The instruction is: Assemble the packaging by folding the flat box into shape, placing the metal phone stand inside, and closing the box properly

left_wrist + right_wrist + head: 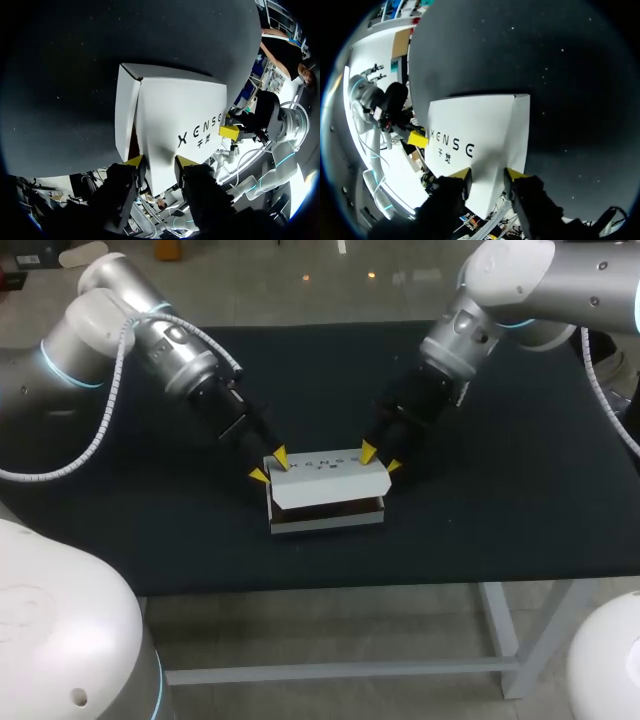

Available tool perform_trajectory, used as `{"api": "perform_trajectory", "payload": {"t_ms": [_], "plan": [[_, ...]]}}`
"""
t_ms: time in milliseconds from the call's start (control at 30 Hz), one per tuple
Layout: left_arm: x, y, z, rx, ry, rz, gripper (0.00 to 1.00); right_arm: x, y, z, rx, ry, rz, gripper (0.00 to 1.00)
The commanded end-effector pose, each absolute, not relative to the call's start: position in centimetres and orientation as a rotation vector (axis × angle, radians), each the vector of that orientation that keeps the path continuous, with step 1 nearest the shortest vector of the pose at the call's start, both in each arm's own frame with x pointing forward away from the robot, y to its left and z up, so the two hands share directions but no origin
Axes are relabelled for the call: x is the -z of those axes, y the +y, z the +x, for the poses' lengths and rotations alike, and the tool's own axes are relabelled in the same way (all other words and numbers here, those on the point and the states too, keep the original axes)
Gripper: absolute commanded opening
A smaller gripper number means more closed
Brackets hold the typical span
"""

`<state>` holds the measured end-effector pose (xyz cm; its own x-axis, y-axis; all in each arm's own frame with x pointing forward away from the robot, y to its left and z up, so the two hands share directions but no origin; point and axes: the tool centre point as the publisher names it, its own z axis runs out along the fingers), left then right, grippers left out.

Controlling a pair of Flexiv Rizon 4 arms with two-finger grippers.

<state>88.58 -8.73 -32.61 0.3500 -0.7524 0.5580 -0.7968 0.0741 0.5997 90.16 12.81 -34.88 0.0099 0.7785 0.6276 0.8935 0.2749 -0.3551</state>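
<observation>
The head view is looking down from above and behind the robot, taking in the whole dark surface (520, 500) from some way off. The left wrist view is looking out along the left hand (160, 162) and the right wrist view along the right hand (487, 174), both sitting close over the white box (325, 490). All three are sharing that box. Each wrist view is also catching the opposite hand at its far end.

One white box (325, 490), one dark table (520, 500), and two hands: left hand (269, 466), right hand (380, 459).
</observation>
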Motion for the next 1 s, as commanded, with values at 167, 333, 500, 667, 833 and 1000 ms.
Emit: {"api": "perform_trajectory", "payload": {"t_ms": [167,333,500,667,833,1000], "plan": [[32.50,-9.08,88.60,-0.057,-1.402,1.675,0.38,34.84,13.21,90.08,0.190,-1.784,-1.521,0.44],[32.31,-9.04,88.65,-0.051,-1.400,1.670,0.43,34.84,13.27,90.20,0.179,-1.781,-1.522,0.45],[32.14,-9.00,88.64,-0.046,-1.397,1.667,0.44,34.66,13.25,90.34,0.172,-1.766,-1.506,0.46],[32.08,-9.07,88.73,-0.037,-1.392,1.658,0.44,34.48,13.31,90.46,0.164,-1.753,-1.498,0.48],[31.98,-9.05,88.87,-0.028,-1.380,1.651,0.42,34.39,13.29,90.65,0.148,-1.726,-1.477,0.49],[31.90,-9.04,88.95,-0.012,-1.370,1.637,0.42,34.46,13.32,90.86,0.130,-1.699,-1.461,0.49]]}}
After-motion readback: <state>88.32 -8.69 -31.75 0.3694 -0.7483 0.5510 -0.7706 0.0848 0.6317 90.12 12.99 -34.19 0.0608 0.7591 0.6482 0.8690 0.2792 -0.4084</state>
